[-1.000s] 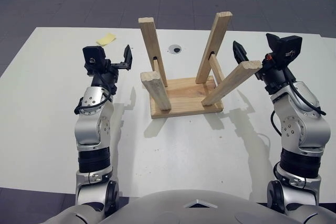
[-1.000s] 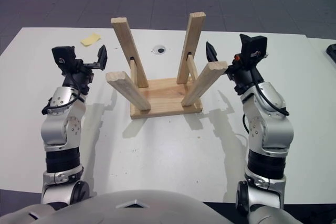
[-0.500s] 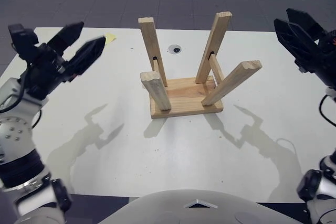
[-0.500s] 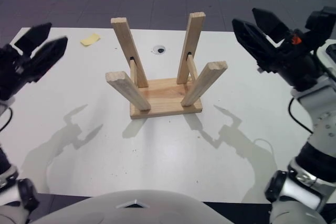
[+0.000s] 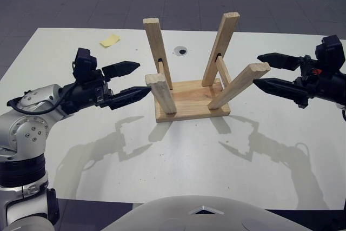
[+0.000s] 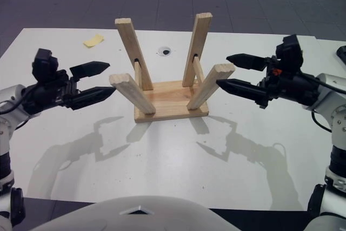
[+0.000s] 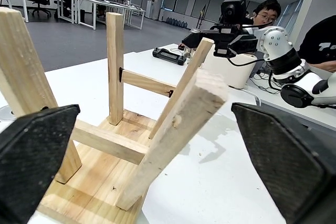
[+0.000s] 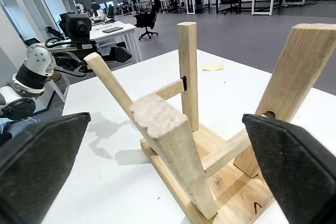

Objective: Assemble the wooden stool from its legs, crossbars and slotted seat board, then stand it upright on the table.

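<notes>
Stool [image 5: 189,98] sits inverted mid-table [image 5: 178,155], seat board [image 5: 192,105] flat down, four legs splayed upward with crossbars seated between them; it looks assembled but not yet stood upright. Left tool [image 5: 143,78] and right tool [image 5: 257,69] flank it, both spread wide and empty, fingertips just beside the near legs' ends, likely staged for a two-sided clamp and flip. Both forearms are held high, roughly level, pointing inward at each other.

Stool [image 5: 192,98]: middle of the table [image 5: 178,155], seat down, legs up.
Left gripper [image 5: 143,78]: just left of stool.
Right gripper [image 5: 256,68]: just right of stool.
Paper slip [image 5: 110,40]: behind left gripper.
</notes>
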Motion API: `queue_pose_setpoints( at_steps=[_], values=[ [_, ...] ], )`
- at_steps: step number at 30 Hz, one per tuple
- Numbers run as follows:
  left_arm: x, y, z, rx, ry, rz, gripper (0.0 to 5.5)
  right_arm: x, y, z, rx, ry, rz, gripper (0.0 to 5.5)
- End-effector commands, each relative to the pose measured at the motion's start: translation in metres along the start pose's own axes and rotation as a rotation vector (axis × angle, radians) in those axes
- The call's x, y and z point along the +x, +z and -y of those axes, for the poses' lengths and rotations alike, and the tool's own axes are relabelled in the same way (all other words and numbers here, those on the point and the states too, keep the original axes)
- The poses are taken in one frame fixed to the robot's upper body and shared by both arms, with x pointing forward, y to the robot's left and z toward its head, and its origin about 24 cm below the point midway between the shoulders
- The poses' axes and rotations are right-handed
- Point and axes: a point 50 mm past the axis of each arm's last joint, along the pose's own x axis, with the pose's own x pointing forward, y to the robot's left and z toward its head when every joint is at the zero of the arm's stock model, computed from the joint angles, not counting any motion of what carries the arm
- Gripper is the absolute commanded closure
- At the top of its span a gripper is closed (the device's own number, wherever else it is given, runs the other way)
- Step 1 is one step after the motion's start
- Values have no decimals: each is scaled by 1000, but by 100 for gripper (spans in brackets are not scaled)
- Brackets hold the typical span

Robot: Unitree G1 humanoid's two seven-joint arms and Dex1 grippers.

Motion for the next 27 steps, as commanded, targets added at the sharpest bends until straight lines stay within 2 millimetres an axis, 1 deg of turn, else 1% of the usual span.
queue_pose_setpoints(
  at_steps=[1,7,10,16,19,21,24,27],
  values=[
    [6,-2,-1,-20,-4,-4,89,1,-3,-1,4,12,-9,86],
    [10,-4,6,-47,-33,2,171,3,-7,-2,9,13,-14,165],
    [11,-3,9,-59,-53,6,229,5,-8,-3,11,12,-14,220],
    [13,-1,13,-76,-86,16,322,12,-7,-7,21,31,-10,309],
    [13,0,14,-90,-99,17,368,19,-8,-10,38,36,-31,352],
    [14,1,13,-102,-104,17,374,25,-8,-13,46,37,-76,358],
    [15,8,12,-129,-124,37,374,32,2,-22,95,99,-80,359],
    [18,18,15,-155,-184,46,374,41,8,-22,154,91,-112,362]
  ],
)
